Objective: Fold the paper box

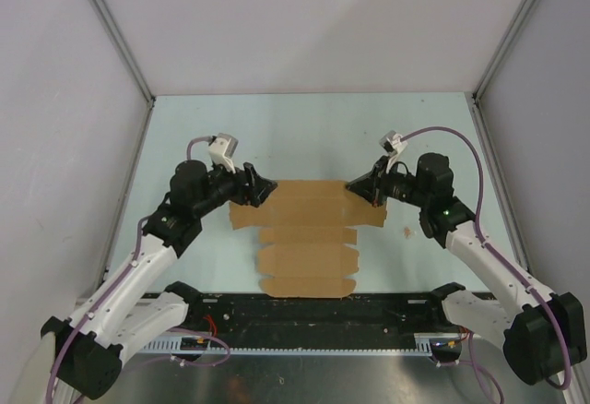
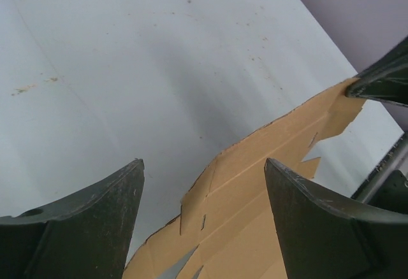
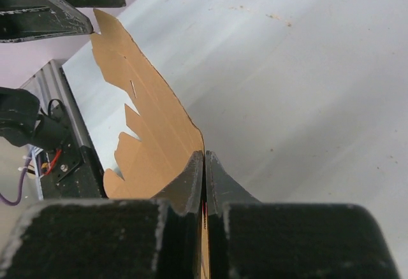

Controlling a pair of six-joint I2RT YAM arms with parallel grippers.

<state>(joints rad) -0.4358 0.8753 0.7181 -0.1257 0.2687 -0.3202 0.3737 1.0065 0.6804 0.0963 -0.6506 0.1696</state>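
the paper box (image 1: 309,238) is a flat brown die-cut sheet, not folded, held up at its far edge above the pale tabletop (image 1: 304,127) around its middle and reaching back to the near edge, where its last panel ends just short of the black rail (image 1: 313,316); we see crease lines across it, notched flaps along both sides, and its widest strip at the far end. at the far right corner of that strip the right gripper (image 1: 361,188) is pinched fully closed on the cardboard, and from its own wrist camera the sheet's edge runs straight into the seam between the two pressed fingers. at the far left corner the left gripper (image 1: 262,188) stands wide open, holding nothing; from its wrist camera the two dark fingers (image 2: 95,221) are spread well apart with the corner of the sheet between and below them, and we cannot tell whether either one touches the cardboard. both arms reach inward from the near corners of the tabletop, facing each other across the sheet, with white walls on three sides
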